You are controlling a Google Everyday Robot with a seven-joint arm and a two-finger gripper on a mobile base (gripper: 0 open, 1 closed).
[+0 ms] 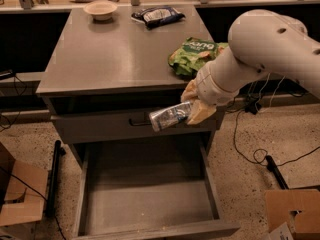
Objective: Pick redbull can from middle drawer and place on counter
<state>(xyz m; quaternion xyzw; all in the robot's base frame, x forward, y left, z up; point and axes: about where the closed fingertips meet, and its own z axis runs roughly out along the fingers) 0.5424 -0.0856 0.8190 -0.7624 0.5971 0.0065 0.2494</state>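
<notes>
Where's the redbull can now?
The redbull can is held sideways in the pincer, near the middle of the camera view, in front of the closed drawer front, above the open middle drawer, below the counter.

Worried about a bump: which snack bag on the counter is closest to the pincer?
The green bag, at the counter's front right edge just above the pincer holding the can; the dark bag lies at the back.

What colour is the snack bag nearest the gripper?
The snack bag is green, camera view; the gripper holds the redbull can just below it.
</notes>
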